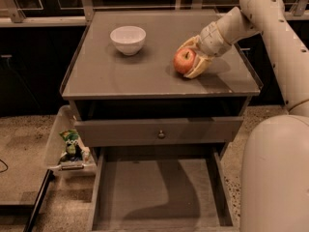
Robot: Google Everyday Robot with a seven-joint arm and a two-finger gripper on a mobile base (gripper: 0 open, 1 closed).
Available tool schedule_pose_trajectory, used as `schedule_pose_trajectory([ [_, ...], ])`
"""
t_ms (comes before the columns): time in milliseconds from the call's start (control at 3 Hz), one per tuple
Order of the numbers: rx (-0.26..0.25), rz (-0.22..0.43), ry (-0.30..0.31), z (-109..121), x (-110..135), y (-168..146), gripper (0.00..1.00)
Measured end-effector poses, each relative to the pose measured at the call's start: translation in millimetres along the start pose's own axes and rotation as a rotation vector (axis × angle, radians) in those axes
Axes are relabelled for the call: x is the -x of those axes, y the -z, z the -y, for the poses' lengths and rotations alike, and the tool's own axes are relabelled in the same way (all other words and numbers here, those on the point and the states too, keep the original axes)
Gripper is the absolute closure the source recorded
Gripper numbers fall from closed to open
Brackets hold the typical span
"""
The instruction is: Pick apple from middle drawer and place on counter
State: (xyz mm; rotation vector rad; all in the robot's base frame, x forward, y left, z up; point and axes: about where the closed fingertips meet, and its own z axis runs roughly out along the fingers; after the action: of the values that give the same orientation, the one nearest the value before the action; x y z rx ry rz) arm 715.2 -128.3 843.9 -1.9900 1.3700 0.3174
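Pale yellowish two-finger claw (pixel 185 62) at right of centre in the upper frame, on the end of a cream jointed arm (pixel 241 21) that reaches in from the upper right corner. The claw is spread wide enough to take the small round red apple with yellowish patches (pixel 184 61). One finger (pixel 189 43) curves over the apple's far side and the other lies along its near right side, as the claw opens to release the apple. The apple's underside sits on the flat square grey counter (pixel 120 74), right half, well apart from the round white bowl (pixel 128 39) standing at the upper left of that surface. The lower finger also lies low on the counter top. Below the counter's front edge is a grey drawer front with a small round knob (pixel 161 134), almost shut. Beneath it, at lower centre of the frame, the wide shallow grey-brown middle drawer (pixel 159 197) is pulled out, its flat floor bare apart from shadow. At left, on the speckled stone floor (pixel 24 139), a clear plastic bin (pixel 54 139) holds a green packet (pixel 72 146). The robot's cream body (pixel 277 178) fills the lower right.
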Motion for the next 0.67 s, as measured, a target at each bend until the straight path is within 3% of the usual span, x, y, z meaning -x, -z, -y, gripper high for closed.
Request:
schedule_pose_trajectory([
  [333,0.0,0.0,0.0,0.0,0.0,0.0,0.11],
  [667,0.0,0.0,0.0,0.0,0.0,0.0,0.0],
])
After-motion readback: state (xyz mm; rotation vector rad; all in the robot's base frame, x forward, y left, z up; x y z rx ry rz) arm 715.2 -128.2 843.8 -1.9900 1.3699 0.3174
